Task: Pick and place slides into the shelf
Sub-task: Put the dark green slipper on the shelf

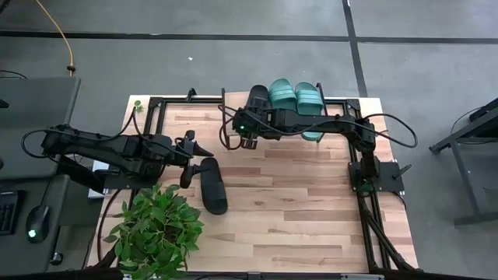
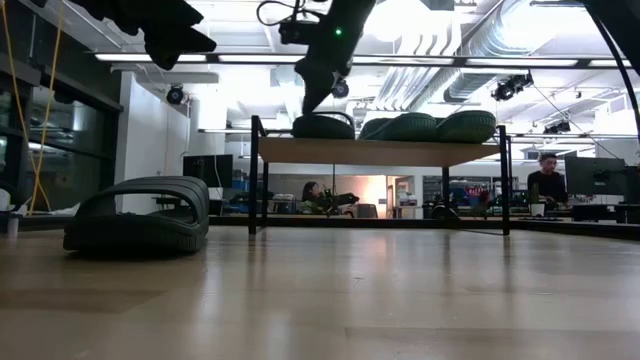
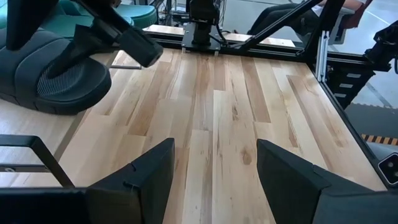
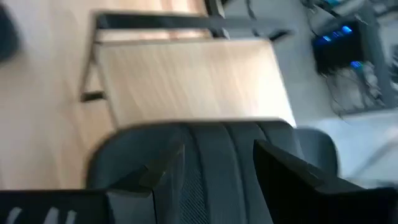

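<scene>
One black slide (image 1: pixel 258 94) (image 2: pixel 322 125) and two teal slides (image 1: pixel 296 96) (image 2: pixel 430 127) lie side by side on the plank top of the shelf (image 1: pixel 198 118) (image 2: pixel 380 151). My right gripper (image 1: pixel 251 113) (image 2: pixel 312 95) (image 4: pixel 217 168) hovers open just above that black slide (image 4: pixel 214 155), and a gap to it shows in the low view. The second black slide (image 1: pixel 212 185) (image 2: pixel 140 215) rests sole-down on the table. My left gripper (image 1: pixel 194 158) (image 3: pixel 214 171) is open, raised well above the table by that slide's far end.
A leafy potted plant (image 1: pixel 156 229) stands at the table's near left corner, close to the black slide on the table. The shelf plank has bare room left of the shelved black slide. People and desks show in the room beyond the table.
</scene>
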Robot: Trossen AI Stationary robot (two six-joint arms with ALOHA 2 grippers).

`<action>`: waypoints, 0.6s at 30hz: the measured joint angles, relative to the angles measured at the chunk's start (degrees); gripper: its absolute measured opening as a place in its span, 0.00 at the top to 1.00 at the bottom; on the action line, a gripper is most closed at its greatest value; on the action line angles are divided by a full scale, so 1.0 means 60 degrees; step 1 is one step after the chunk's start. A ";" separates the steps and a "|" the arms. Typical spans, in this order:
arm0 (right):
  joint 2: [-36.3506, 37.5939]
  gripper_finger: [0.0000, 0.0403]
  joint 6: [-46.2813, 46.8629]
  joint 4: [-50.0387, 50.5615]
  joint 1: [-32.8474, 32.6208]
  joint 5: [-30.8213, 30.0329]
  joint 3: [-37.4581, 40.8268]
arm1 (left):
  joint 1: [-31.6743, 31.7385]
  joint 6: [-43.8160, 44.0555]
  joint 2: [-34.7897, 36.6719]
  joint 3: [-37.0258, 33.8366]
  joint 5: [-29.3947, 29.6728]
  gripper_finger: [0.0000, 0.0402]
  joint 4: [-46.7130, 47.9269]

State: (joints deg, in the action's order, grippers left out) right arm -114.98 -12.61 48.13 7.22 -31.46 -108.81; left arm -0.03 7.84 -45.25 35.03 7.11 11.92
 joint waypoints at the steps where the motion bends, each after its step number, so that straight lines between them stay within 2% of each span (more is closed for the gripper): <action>1: 0.0000 0.55 -0.0109 -0.0138 0.0000 0.0239 0.0000 | 0.0000 -0.0004 -0.0001 0.0003 0.0000 0.48 0.0009; 7: 0.0000 0.55 -0.0851 -0.1055 0.0138 0.1260 0.0000 | 0.0001 -0.0006 0.0000 0.0001 0.0000 0.48 0.0009; 13: 0.0000 0.55 -0.0984 -0.2069 0.0804 0.2483 0.0000 | 0.0000 -0.0007 0.0003 0.0002 0.0000 0.48 0.0005; 18: 0.0000 0.55 -0.0927 -0.2080 0.1323 0.2745 0.0000 | 0.0004 -0.0007 0.0001 -0.0001 0.0002 0.48 0.0005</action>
State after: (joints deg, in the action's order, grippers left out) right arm -114.98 -18.18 35.65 15.16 -14.99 -108.81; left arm -0.01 7.79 -45.25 35.03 7.13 11.94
